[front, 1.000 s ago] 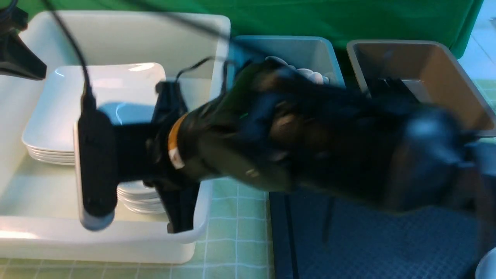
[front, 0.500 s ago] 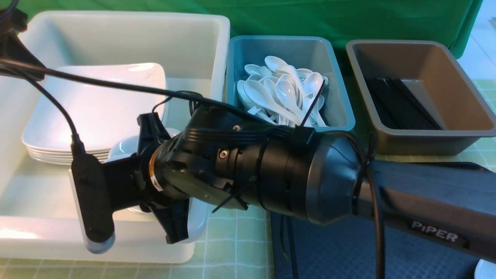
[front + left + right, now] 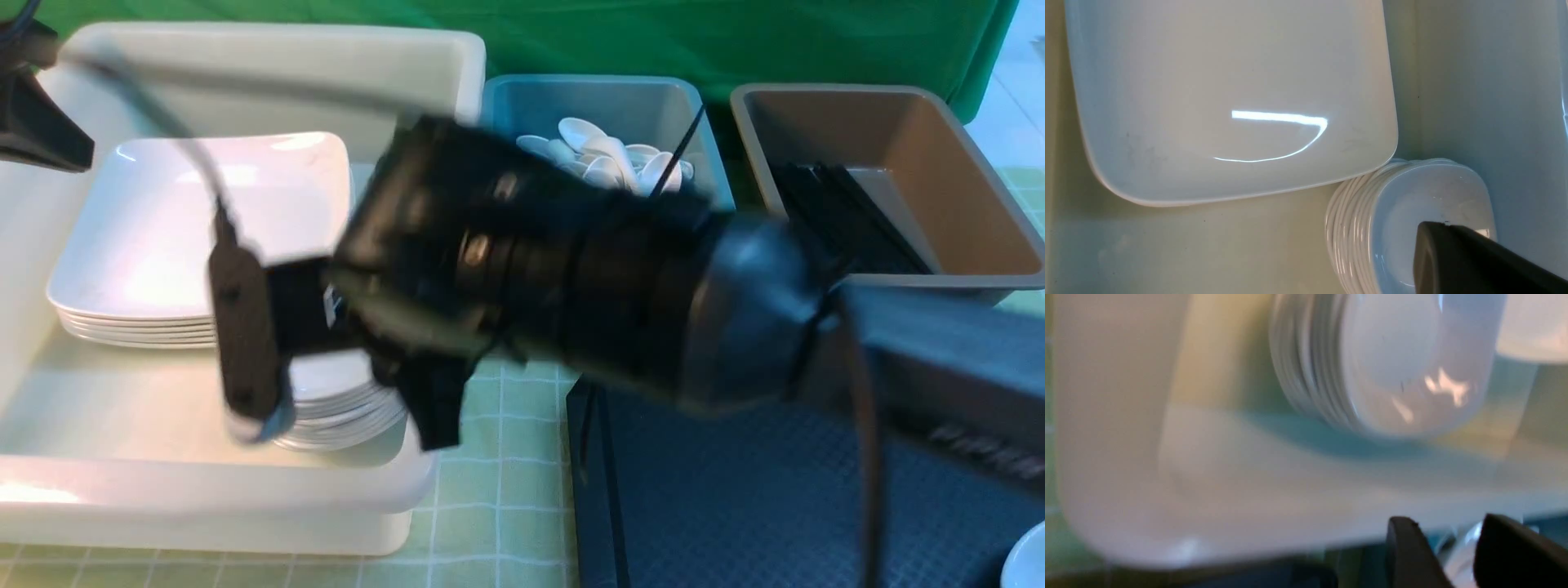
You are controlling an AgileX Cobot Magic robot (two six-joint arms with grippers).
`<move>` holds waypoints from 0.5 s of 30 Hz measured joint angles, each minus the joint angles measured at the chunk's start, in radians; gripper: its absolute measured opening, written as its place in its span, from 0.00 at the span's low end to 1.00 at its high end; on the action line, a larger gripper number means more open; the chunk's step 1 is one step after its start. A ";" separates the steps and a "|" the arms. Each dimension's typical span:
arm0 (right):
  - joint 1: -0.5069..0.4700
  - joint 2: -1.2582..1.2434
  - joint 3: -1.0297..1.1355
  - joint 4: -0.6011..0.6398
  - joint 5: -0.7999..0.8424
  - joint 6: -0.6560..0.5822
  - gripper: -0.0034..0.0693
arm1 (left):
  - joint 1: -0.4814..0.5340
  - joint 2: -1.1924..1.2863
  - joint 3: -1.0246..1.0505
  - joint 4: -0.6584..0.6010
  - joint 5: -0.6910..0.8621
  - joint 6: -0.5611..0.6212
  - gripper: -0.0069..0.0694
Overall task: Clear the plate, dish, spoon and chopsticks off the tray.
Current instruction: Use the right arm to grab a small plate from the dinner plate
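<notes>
Raised clear of the dish stack (image 3: 343, 404) in the white tub's (image 3: 204, 498) five o'clock corner, the empty, narrowly parted right gripper (image 3: 1447, 528) is moving away from it; left gripper (image 3: 1435, 245) closed.

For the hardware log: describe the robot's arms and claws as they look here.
Right arm: black, with a ribbed cylindrical wrist, a rounded grey-black joint cap, thin black cables and a cable tie. An oblong black camera sits at its wrist. Right claw: two thick matte black fingers. Left claw: only a dark rounded tip shows.
</notes>
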 joint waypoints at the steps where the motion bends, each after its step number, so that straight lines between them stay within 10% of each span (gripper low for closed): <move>1: -0.002 -0.019 -0.020 -0.004 0.045 0.040 0.25 | 0.000 0.000 0.000 0.001 0.000 0.000 0.07; 6: -0.024 -0.198 -0.032 -0.012 0.097 0.251 0.06 | 0.000 0.000 0.000 0.002 -0.001 0.000 0.07; 15: -0.243 -0.727 0.453 0.223 0.117 0.512 0.11 | 0.000 0.000 0.000 0.002 -0.007 0.000 0.07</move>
